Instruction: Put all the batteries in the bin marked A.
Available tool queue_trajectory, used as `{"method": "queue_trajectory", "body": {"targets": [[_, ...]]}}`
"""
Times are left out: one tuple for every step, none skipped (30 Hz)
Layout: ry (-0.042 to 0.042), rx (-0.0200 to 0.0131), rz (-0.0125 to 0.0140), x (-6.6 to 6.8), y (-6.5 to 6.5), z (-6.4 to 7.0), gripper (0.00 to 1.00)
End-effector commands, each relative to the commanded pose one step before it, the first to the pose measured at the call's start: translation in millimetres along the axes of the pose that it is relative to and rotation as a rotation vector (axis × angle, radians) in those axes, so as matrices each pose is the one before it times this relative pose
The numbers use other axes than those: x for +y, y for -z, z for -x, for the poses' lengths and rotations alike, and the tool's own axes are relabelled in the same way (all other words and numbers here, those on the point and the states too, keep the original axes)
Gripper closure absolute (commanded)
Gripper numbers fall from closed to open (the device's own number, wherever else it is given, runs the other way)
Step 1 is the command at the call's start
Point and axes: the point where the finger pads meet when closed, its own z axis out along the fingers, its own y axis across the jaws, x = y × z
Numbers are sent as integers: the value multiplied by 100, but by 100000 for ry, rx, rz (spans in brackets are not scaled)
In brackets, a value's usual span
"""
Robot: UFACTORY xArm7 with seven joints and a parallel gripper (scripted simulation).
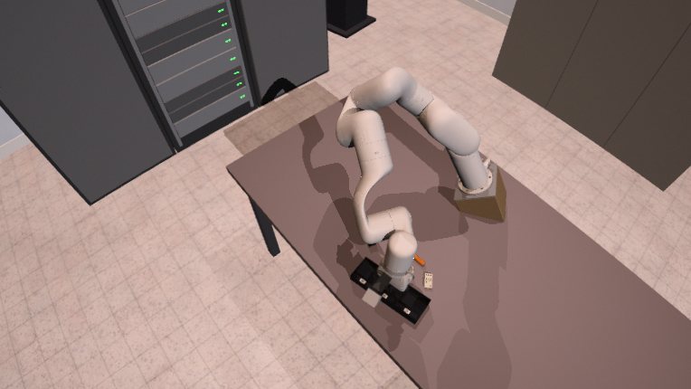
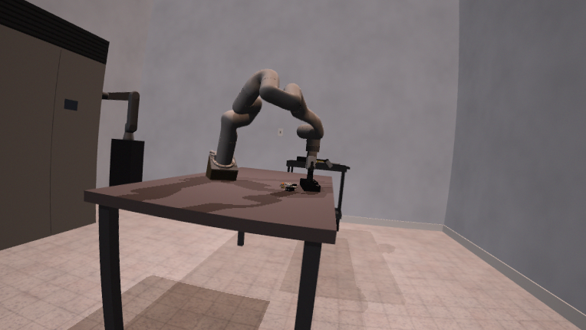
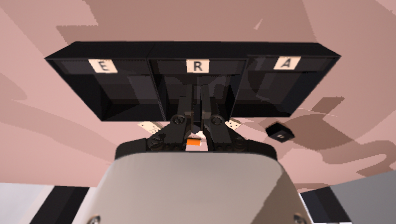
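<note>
The table [image 1: 555,289] is long and brown. The arm [image 1: 372,159] stands on a block near one long edge and bends over to the other long edge. There sits a row of three black bins [image 1: 415,308], marked E, R and A. Bin A [image 3: 305,80] is at one end of the row. The gripper [image 3: 198,91] hangs over the middle bin, R. It is clenched, and I see nothing between its fingers. A small black thing [image 3: 280,131] lies on the table just beside bin A. A white card [image 1: 428,279] and an orange stick [image 1: 420,260] lie near the bins, on the side toward the middle of the table. I cannot tell which of these small things are batteries
</note>
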Motion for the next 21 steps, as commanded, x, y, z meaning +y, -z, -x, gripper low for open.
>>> {"method": "queue_trajectory", "body": {"targets": [[70,395,-112,-73,311,-133,93],[0,0,0,1,134,0,93],[0,0,0,0,133,-1,93],[0,0,0,0,133,0,93],[0,0,0,0,133,0,93],[0,0,0,0,133,0,93],[0,0,0,0,133,0,93],[0,1,1,-1,399,-2,93],[0,1,1,-1,399,-2,93],[0,1,1,-1,399,-2,93],[0,1,1,-1,399,-1,93],[0,0,-1,5,406,2,93],[0,0,1,0,400,-1,93],[0,1,2,-5,35,-3,93],[0,0,-1,2,2,1,93],[0,0,-1,2,2,1,93],[0,0,0,0,0,0,93],[0,0,0,0,0,0,93],[0,1,-7,-497,5,20,93],[0,1,-6,-498,3,19,93],[-1,0,-4,-506,-3,11,93]]}}
